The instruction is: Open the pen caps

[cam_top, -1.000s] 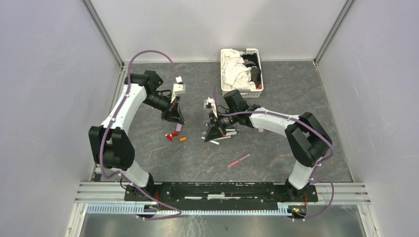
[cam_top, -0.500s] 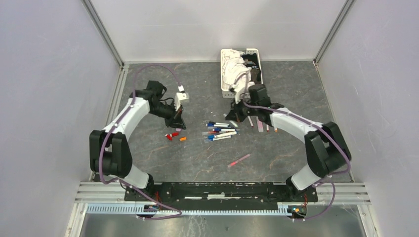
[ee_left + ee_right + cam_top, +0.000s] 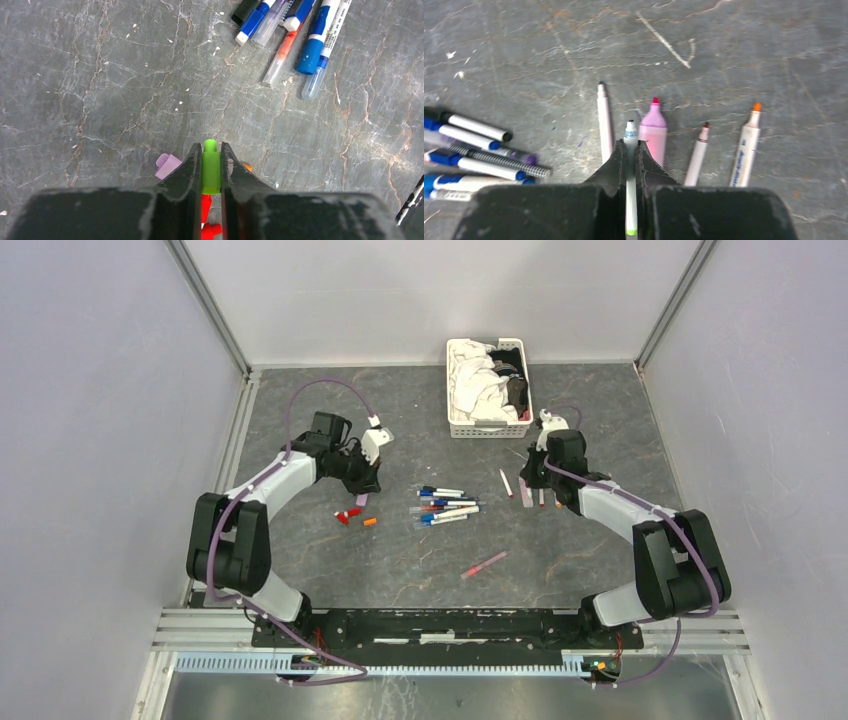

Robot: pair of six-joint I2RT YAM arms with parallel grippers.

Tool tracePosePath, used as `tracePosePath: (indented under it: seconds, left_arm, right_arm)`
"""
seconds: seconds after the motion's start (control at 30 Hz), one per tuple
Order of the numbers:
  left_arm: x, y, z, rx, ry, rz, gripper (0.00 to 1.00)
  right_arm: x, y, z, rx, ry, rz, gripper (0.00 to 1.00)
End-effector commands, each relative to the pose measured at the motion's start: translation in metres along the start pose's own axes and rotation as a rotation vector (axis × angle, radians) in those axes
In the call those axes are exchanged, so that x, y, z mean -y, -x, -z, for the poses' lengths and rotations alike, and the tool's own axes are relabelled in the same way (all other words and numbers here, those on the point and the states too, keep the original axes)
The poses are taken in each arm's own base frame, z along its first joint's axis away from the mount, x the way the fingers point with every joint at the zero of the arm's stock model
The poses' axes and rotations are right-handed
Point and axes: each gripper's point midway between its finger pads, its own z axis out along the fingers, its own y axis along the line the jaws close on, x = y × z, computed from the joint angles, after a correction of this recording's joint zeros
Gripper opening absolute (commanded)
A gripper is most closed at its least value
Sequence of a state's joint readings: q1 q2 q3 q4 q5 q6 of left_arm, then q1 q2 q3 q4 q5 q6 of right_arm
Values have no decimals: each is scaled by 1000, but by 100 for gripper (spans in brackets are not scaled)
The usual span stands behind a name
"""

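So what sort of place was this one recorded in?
Most likely a lab robot workcell, not a home: plain panel walls box in a grey marbled tabletop, the left arm and right arm are bolted to a rail at its near edge, and the pens look laid out as props.

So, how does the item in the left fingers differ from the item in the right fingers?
The green cap is stubby; the white pen is long and thin. The cap is all green; the pen is white with a bare tip. Both are clamped between shut fingers.
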State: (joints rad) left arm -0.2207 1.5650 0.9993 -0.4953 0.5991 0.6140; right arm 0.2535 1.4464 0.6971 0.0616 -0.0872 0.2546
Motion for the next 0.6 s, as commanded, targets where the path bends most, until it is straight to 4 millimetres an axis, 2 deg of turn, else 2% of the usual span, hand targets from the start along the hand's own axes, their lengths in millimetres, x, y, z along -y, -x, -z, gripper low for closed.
tracePosePath:
  seconds: [0.0,0.1,0.3,0.5,0.57]
  left_arm:
    - [-6,3,-9,23,30,6,23]
    - [-4,3,-9,28,20,7,31]
    - [2,6,-7,32,-5,6,46]
    - [10,28,17,70,-11,-30,59]
    - [13,37,28,73,-6,-31,67]
  right_arm:
    - [33,33,5,103,-210,-7,0]
    - [46,31,6,122,-270,18,0]
    - [47,25,-6,100,-264,28,0]
    - [48,25,-15,92,-265,32,0]
    - [48,23,-18,84,-264,31,0]
